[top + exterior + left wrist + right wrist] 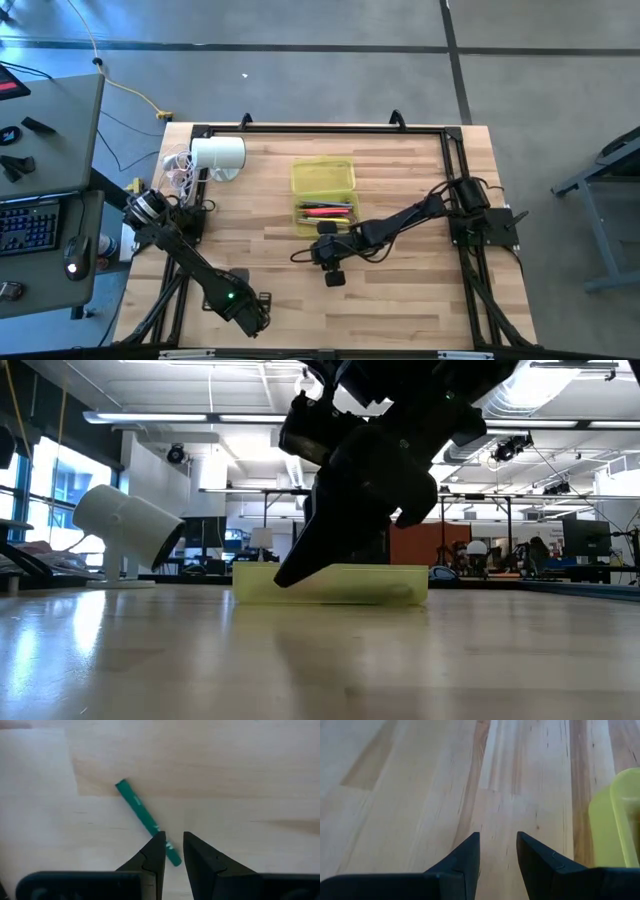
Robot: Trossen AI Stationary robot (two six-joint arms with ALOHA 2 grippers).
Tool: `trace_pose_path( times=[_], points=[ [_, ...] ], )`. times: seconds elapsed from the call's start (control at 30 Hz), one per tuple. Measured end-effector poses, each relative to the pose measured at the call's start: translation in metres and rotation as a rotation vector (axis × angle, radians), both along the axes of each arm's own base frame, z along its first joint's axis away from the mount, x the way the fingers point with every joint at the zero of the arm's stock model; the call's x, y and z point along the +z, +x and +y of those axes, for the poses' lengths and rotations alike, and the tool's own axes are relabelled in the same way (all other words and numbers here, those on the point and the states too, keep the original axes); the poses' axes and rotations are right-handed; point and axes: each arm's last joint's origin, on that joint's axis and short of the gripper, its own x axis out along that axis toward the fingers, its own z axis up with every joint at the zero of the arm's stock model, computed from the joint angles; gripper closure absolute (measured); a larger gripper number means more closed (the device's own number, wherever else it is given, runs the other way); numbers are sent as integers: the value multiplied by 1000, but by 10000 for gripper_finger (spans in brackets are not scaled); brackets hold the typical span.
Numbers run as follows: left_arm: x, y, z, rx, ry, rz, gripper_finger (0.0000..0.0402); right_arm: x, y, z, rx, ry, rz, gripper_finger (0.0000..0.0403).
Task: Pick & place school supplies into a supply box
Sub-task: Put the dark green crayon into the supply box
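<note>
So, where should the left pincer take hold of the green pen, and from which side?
Probably at mid-length, from straight above. The green pen lies flat on the bare table, thin and straight, so the fingers should straddle it across its width. The left pincer hangs over one end, slightly open, with nothing between its fingers.

Bare wood lies open across the wooden table's (400, 300) near side and right. The shallow translucent yellow-green plastic box (323, 178) blocks the centre, the right arm's dark gripper (333, 262) low just beside it; a white cylinder (218, 155) occupies the far left.
</note>
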Motion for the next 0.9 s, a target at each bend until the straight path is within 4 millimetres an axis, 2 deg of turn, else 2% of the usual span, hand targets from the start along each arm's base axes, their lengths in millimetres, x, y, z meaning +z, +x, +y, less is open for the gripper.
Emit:
trace_pose_path(
  times=[0.13,0.3,0.6,0.9],
  points=[
    [0,0,0,3,2,-2,300,0,0,0,0,0,0,290],
    [0,-2,-3,4,-76,72,300,0,0,0,0,-1,3,290],
    [0,-1,1,27,1,18,300,-1,-1,0,0,-2,8,290],
    [0,-3,0,39,-33,73,300,-1,-1,0,0,-2,8,290]
  ],
)
